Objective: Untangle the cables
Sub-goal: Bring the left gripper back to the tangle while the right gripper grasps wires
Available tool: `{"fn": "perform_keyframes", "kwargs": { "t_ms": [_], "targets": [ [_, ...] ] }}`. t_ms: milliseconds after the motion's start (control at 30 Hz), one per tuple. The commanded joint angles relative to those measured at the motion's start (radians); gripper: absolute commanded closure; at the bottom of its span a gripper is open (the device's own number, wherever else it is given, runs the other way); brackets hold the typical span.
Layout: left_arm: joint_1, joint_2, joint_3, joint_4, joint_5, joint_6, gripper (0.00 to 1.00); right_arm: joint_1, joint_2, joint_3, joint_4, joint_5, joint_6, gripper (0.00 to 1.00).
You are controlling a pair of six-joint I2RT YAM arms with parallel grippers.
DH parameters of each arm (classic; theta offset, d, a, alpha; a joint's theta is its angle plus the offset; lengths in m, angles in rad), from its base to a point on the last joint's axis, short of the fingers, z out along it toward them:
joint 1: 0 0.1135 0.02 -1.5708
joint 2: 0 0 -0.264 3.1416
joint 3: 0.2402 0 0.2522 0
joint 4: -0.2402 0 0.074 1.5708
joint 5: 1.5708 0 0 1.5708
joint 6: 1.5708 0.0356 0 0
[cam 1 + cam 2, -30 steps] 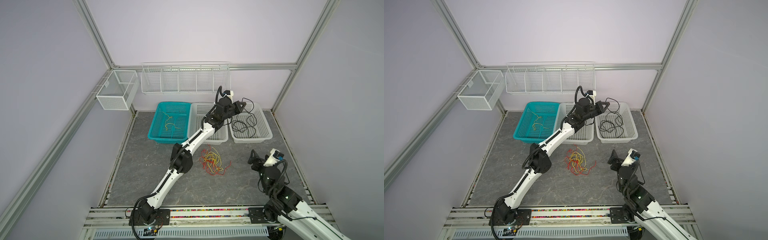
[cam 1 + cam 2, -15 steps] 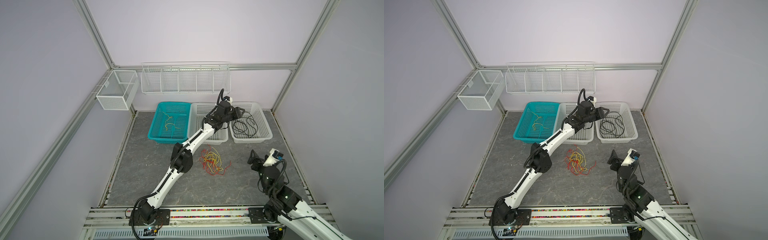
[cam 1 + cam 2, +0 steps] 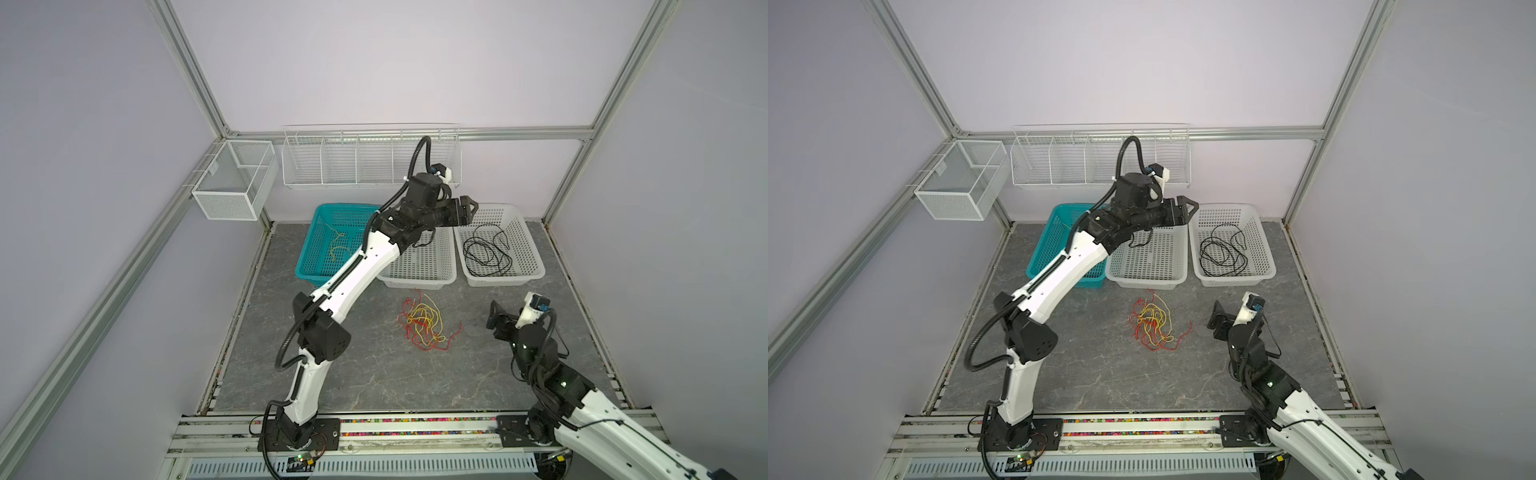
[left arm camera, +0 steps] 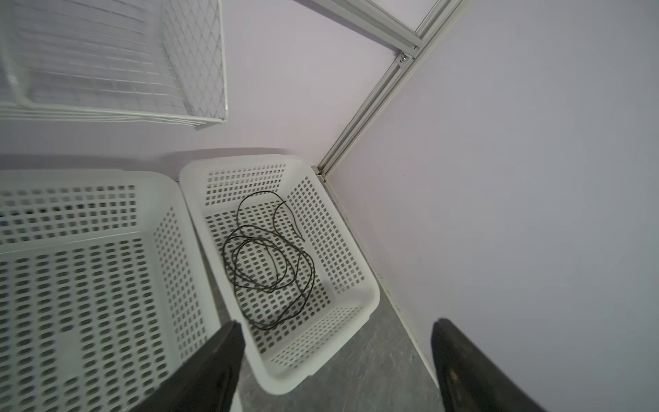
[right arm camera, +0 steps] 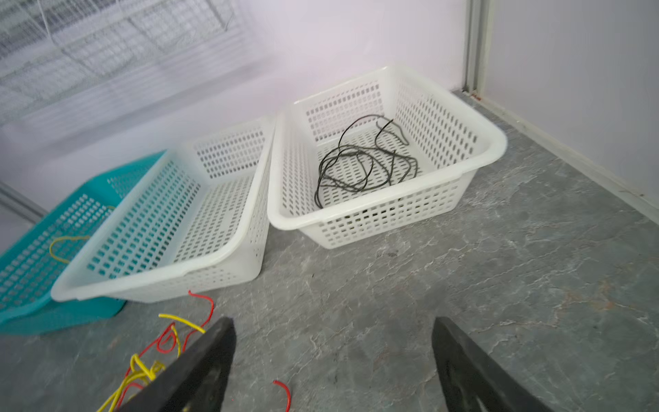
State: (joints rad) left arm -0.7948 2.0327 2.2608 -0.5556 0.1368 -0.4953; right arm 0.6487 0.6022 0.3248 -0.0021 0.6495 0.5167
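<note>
In both top views the black cable [image 3: 474, 259] is shown coiled in the far right basket [image 3: 503, 279]. The jaws of the left gripper [image 3: 471, 207] and the right gripper [image 3: 496, 318] are seen released and empty.

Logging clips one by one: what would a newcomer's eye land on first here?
The bright red and yellow tangle of cables in the middle of the grey floor stands out most. Next, the left gripper, open and empty, hangs by the right-hand white basket, where a black cable lies coiled.
</note>
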Motion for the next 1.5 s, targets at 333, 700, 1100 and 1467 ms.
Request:
{"fn": "perform_keyframes", "kwargs": {
  "t_ms": [333,700,1100,1467],
  "targets": [
    [-0.013,-0.65,-0.944,0.069,-0.138,-0.113,0.08,-0.009,0.493,0.213,0.086,-0.622,-0.062,0.08],
    [-0.08,-0.812,-1.354,0.228,-0.073,-0.276,0.11,-0.009,0.721,0.279,0.151,-0.752,-0.073,0.41],
    [-0.131,-0.585,-1.375,0.328,0.034,-0.29,0.22,-0.008,0.787,0.294,0.195,-0.832,-0.069,0.77],
    [-0.131,-0.417,-1.313,0.331,-0.012,-0.244,0.43,-0.007,0.711,0.261,0.247,-0.945,-0.083,0.93]
  ]
}}
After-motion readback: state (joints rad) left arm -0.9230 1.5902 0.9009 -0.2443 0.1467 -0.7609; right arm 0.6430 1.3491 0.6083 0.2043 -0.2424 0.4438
